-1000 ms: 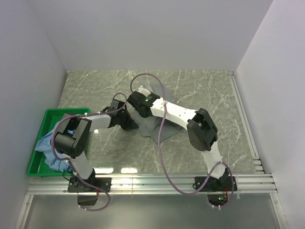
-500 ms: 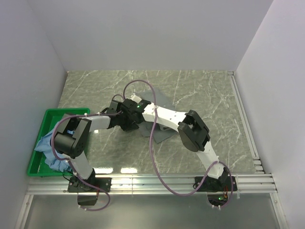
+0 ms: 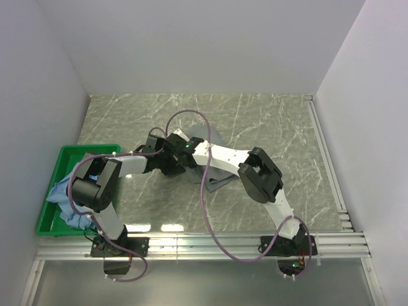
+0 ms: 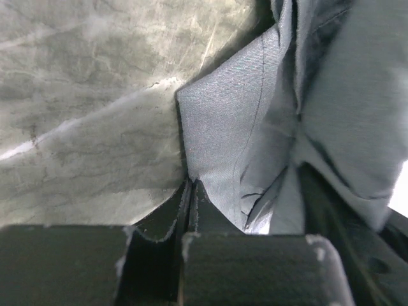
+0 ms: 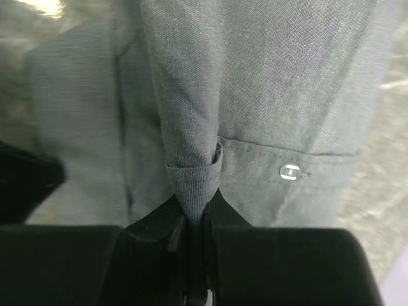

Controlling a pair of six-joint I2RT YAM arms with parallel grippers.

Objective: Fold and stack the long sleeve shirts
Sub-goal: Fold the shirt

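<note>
My L gripper [image 4: 191, 189] & R gripper [image 5: 195, 213] are each pinched tight on the grey-green shirt [image 3: 217, 181], bunched well right of the green bin [image 3: 89, 148]. Blue shirt [image 3: 64, 192] lies inside the bin.

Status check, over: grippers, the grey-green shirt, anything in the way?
Left gripper shut on edge of grey-green shirt. Right gripper pinching a fold beside a button. Shirt mid-table under both arms. Blue shirt in green bin; nothing blocking seen.

Mostly hidden from above under the right arm [image 3: 224, 155]: grey-green shirt [image 3: 223, 183]. Well left of it, partly covered by the left arm [image 3: 95, 185]: light blue shirt [image 3: 60, 191].
</note>
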